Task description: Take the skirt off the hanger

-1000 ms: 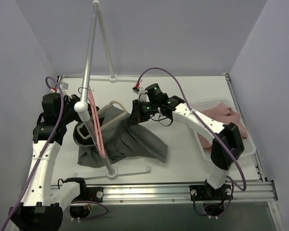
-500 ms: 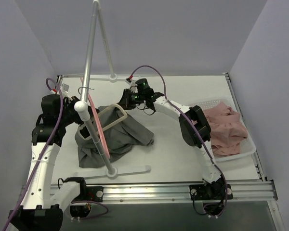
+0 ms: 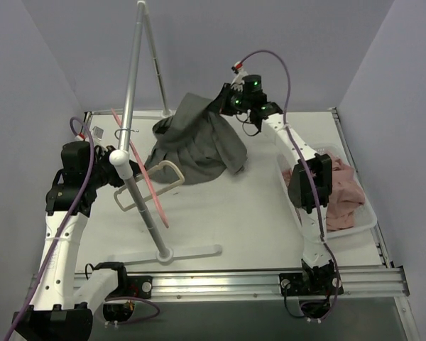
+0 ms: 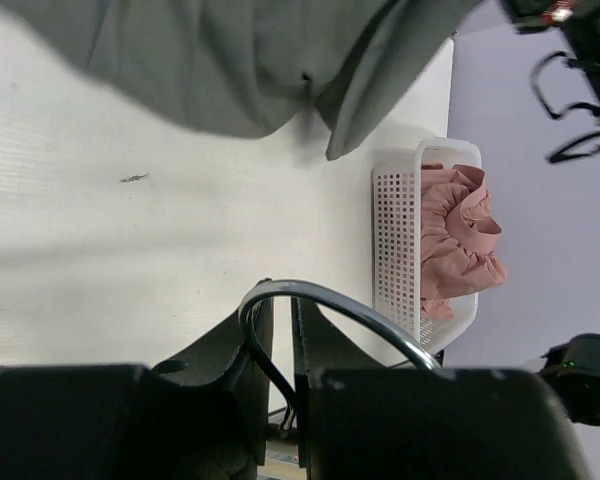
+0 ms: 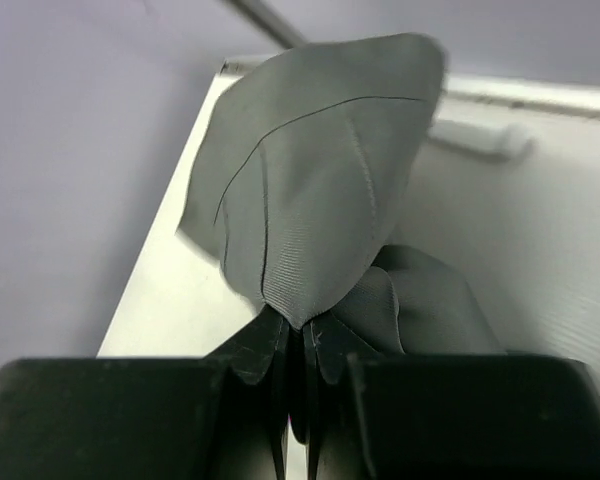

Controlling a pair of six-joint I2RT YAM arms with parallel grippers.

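The grey skirt [image 3: 199, 142] hangs from my right gripper [image 3: 226, 106], which is shut on its edge high at the back of the table. In the right wrist view the fabric [image 5: 320, 200] bunches out of the closed jaws of the gripper [image 5: 302, 335]. The beige hanger [image 3: 145, 188] is held up bare beside the rack's pole, its far end beside the skirt's lower hem. My left gripper [image 3: 105, 190] is shut on the hanger's dark wire hook [image 4: 330, 300], seen between its jaws [image 4: 280, 340]. The skirt fills the top of the left wrist view [image 4: 230, 60].
A silver clothes rack [image 3: 131, 92] stands from the back to its foot [image 3: 165, 253] at the front left, with a pink hanger [image 3: 148, 186] on it. A white basket [image 3: 298, 153] of pink clothes [image 3: 337, 192] sits at the right; it also shows in the left wrist view [image 4: 395, 230].
My right gripper has carried the skirt up and to the back of the table, pulling it off the beige hanger. The hanger stays in my left gripper, now bare.
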